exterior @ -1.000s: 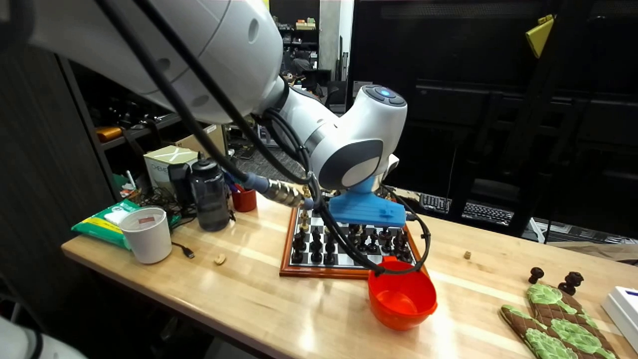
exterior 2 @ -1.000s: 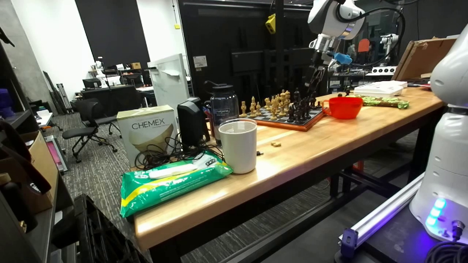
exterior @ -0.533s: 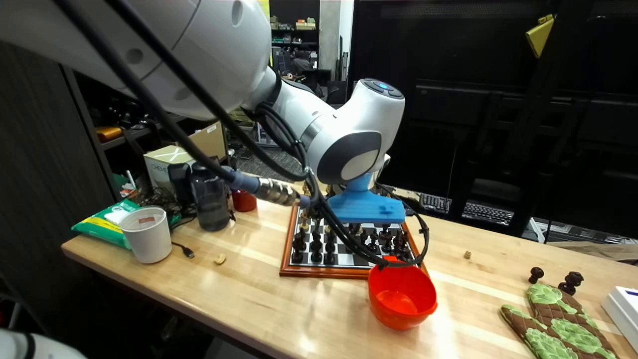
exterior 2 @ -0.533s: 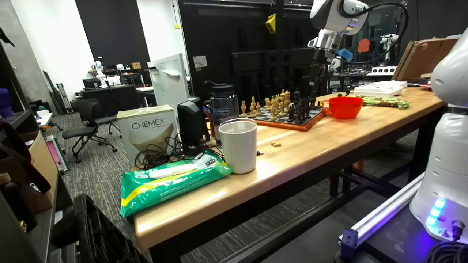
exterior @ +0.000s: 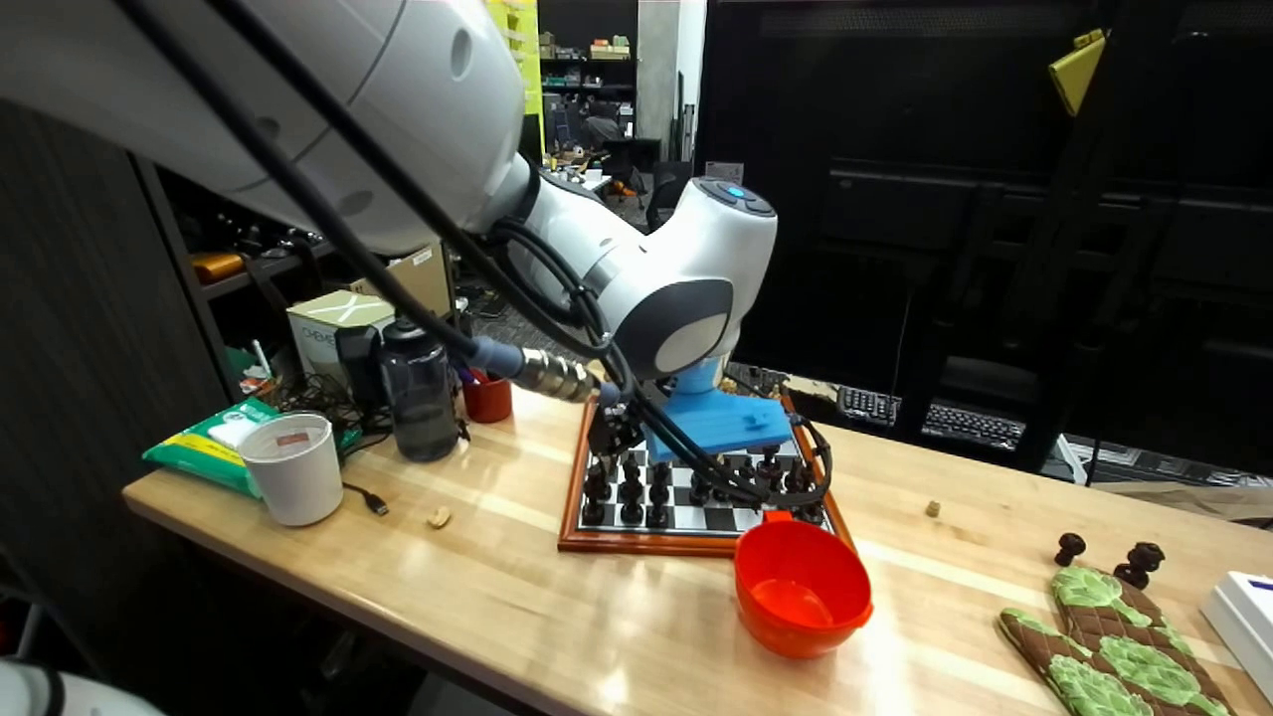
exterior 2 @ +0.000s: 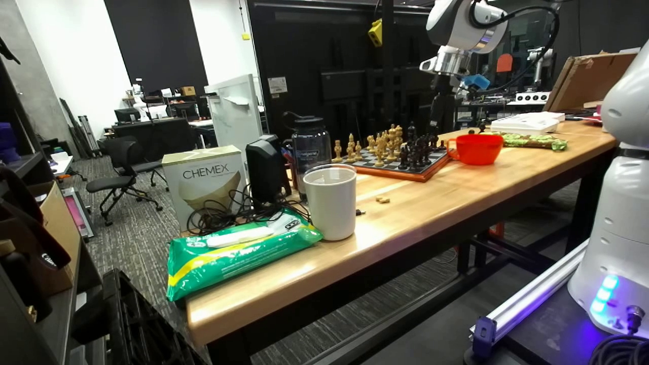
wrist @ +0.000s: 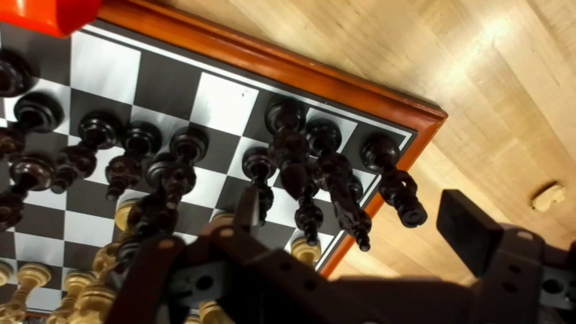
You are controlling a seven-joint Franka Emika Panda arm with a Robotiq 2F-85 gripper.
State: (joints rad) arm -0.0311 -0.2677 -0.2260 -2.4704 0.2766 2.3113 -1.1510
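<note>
Wrist housing [exterior: 686,288]: in an exterior view, shifted left and slightly lower than in earlier pictures. Blue block [exterior: 718,423] below it: likewise shifted left; lower edge now rising to the right, formerly sloping slightly down. Cable loop [exterior: 791,500]: higher in view and shifted left; formerly crossing the opening of the red bowl [exterior: 786,639], now leaving it unobstructed. Gripper fingers [exterior 2: 442,109]: nearer upright than the earlier slant; now also seen dark before the left part of the chessboard [exterior: 646,542], hiding a light piece visible previously. Upper arm link [exterior: 398,109]: shifted left, more of a yellow panel [exterior: 517,50] exposed behind.
</note>
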